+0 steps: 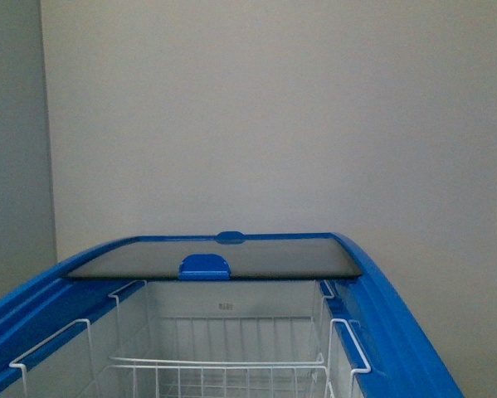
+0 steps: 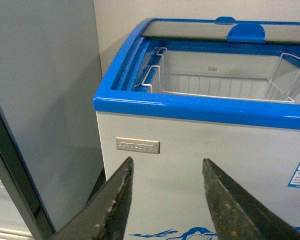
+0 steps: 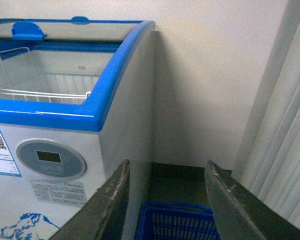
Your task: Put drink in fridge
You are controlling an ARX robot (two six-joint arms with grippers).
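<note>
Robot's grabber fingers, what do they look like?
The left gripper has two dark, nearly black fingers, flat and long, tapering to thin tips, with pale scuffs and specks on their edges. The right gripper looks much the same, dark grey with worn, lighter edges. No cables or markings show. The front view shows no arms.

front view looking close over the open fridge (image 1: 397, 315), both wrist views facing its front from lower down, all sharing the wire basket (image 1: 223, 365)

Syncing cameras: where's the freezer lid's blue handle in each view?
Front view: blue handle at centre, on the near edge of the glass lid, which is slid back.
Left wrist view: upper right.
Right wrist view: upper left.
Shared landmark: white wire basket.
</note>
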